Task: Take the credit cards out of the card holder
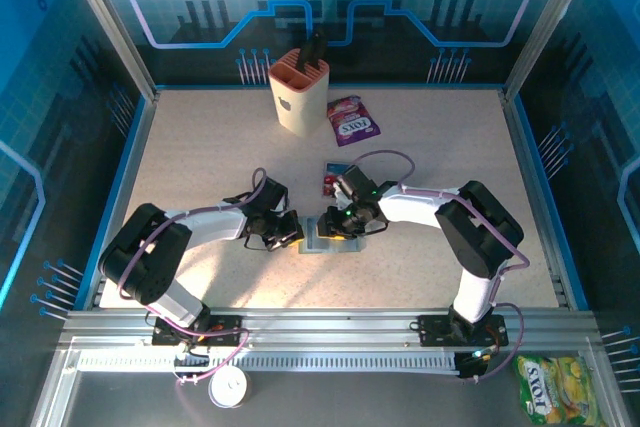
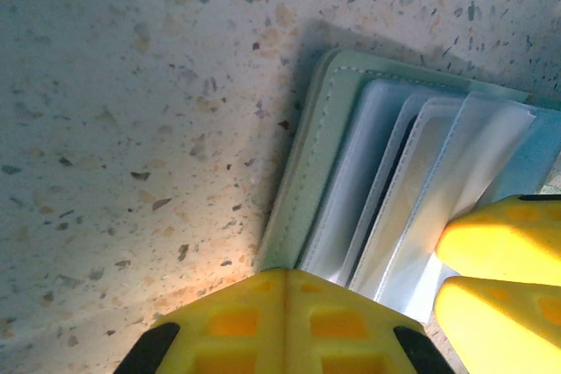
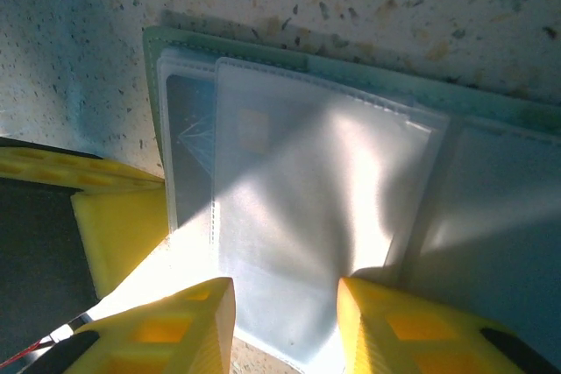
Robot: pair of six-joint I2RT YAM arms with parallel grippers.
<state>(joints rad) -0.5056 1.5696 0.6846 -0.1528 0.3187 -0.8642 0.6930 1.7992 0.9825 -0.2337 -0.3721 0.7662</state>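
In the top view, you have the card holder (image 1: 330, 245) lying open and flat on the table (image 1: 200, 157), its long axis running left to right. It sits under the right gripper (image 1: 332, 223), with the left gripper at its left edge. A small loose card (image 1: 330, 179) lies on the table just beyond the right gripper. In the left wrist view, your left gripper (image 2: 285, 304) is clenched with its yellow tips pressed together at the near corner of the holder (image 2: 320, 155). It looks to be pinning the cover rather than grasping anything. The clear sleeves (image 2: 421, 181) fan away from it toward the right gripper's fingers (image 2: 504, 243). In the right wrist view, your right gripper (image 3: 285, 304) has its jaws apart, straddling the near edge of the top sleeve (image 3: 298, 199) without pinching it. The holder stretches off to the right of that gripper. A dark card (image 3: 188, 129) shows through a lower sleeve to the front left, beside the left gripper's pad (image 3: 114, 216). You cannot tell which edge of that sleeve is its mouth, and the pull depends on that.
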